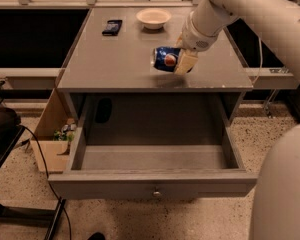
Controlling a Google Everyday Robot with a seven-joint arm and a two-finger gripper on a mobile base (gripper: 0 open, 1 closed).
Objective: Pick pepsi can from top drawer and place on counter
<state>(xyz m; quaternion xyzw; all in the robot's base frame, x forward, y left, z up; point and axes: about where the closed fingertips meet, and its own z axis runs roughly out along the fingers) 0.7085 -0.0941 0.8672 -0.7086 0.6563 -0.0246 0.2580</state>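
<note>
The blue pepsi can (pixel 165 59) lies on its side in my gripper (pixel 182 61), with its red-and-white logo facing the camera. The gripper is shut on the can and holds it just above the front right part of the grey counter (pixel 120 59). My white arm reaches in from the upper right. The top drawer (pixel 152 181) stands pulled open below the counter, and its inside shows a dark oval object at the back left. A small round knob (pixel 155 193) sits on its front panel.
A white bowl (pixel 153 18) and a flat dark phone-like object (pixel 112 27) sit at the back of the counter. An open cardboard box (pixel 57 134) with small items stands on the floor at the left. A dark chair edge (pixel 2 129) is at far left.
</note>
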